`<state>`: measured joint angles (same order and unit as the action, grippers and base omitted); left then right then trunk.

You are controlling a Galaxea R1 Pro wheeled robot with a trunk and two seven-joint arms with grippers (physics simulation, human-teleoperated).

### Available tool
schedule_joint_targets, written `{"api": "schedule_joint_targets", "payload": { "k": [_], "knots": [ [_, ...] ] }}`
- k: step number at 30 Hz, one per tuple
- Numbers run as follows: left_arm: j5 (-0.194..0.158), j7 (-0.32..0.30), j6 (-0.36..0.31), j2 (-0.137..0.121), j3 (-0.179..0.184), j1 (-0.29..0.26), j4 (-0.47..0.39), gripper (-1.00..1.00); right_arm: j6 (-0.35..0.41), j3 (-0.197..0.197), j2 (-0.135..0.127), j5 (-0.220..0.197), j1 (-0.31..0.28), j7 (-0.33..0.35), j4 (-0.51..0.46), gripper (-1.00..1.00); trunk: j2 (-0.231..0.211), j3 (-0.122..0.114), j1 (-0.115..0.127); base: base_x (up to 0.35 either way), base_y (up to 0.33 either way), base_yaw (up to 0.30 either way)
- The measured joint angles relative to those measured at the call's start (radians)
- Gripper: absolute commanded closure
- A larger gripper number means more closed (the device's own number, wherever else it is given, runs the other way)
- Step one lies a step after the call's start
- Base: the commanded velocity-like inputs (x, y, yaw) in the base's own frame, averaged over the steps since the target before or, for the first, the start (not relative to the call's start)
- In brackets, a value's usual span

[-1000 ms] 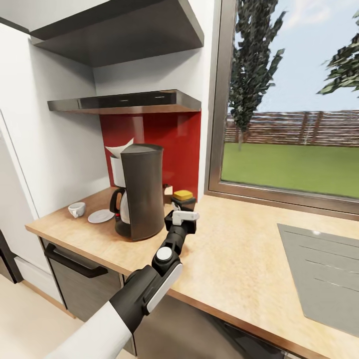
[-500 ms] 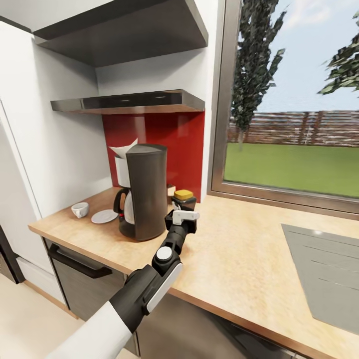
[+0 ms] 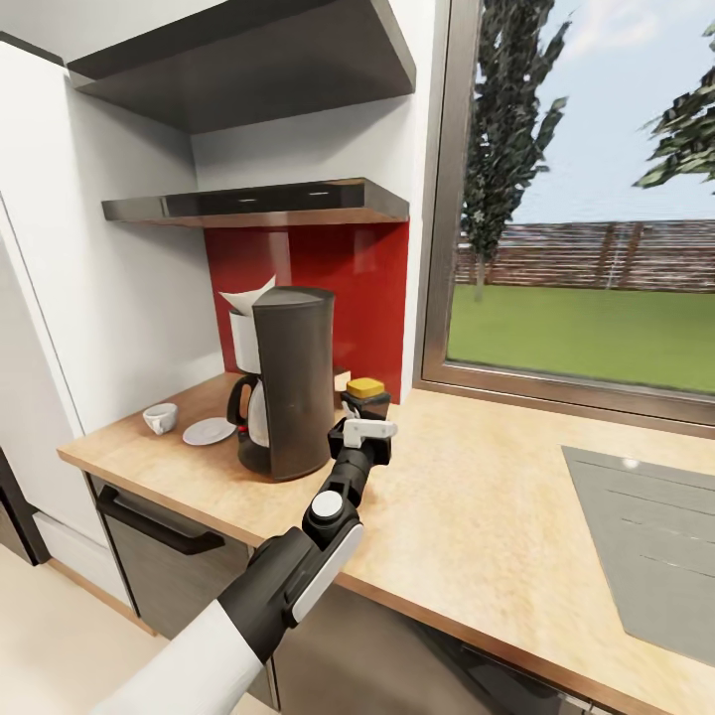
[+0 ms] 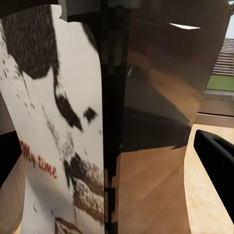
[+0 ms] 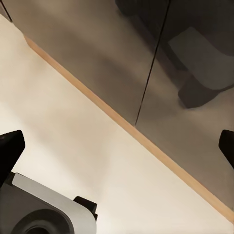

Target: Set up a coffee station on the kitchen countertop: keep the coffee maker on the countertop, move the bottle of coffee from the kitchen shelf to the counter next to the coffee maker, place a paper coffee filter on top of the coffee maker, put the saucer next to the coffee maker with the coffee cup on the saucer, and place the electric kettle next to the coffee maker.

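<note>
the kitchen countertop (image 3: 467,516) (light wood) carries the coffee maker (image 3: 288,395), saucer (image 3: 209,431), coffee cup (image 3: 160,418) and bottle of coffee (image 3: 364,396).

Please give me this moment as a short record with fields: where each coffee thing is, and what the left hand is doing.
coffee maker: stands upright on the kitchen countertop, near the red wall panel
paper coffee filter: on top of the coffee maker
bottle of coffee: on the countertop, beside the coffee maker, toward the window
saucer: on the countertop, on the coffee maker's other side
coffee cup: on the countertop beside the saucer, not on it
left hand: at the bottle, fingers spread wide in the wrist view
kitchen shelf: nothing visible on it
</note>
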<state>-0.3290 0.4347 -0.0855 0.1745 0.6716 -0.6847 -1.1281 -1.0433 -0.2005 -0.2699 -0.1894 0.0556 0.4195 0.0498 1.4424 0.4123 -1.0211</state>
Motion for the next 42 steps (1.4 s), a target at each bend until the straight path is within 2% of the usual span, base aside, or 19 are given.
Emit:
{"api": "schedule_joint_targets", "payload": {
  "k": [36, 38, 42],
  "knots": [
    [0.0, 0.001, -0.001, 0.0, 0.0, 0.0, -0.027, 1.0, 0.0, 0.0, 0.0, 0.0, 0.0, 0.0, 0.0, -1.0, 0.0, 0.0, 0.0, 0.0, 0.0, 0.0],
    [0.001, 0.001, -0.001, 0.0, 0.0, 0.0, -0.027, 1.0, -0.001, 0.0, 0.0, 0.0, 0.0, 0.0, 0.0, -1.0, -0.014, -0.006, 0.008, 0.0, 0.0, 0.0],
    [0.0, 0.002, -0.001, 0.0, 0.0, 0.0, -0.027, 1.0, -0.001, 0.0, 0.0, -0.001, 0.0, 0.0, 0.0, -1.0, -0.014, -0.006, 0.008, 0.0, 0.0, 0.0]
  ]
}}
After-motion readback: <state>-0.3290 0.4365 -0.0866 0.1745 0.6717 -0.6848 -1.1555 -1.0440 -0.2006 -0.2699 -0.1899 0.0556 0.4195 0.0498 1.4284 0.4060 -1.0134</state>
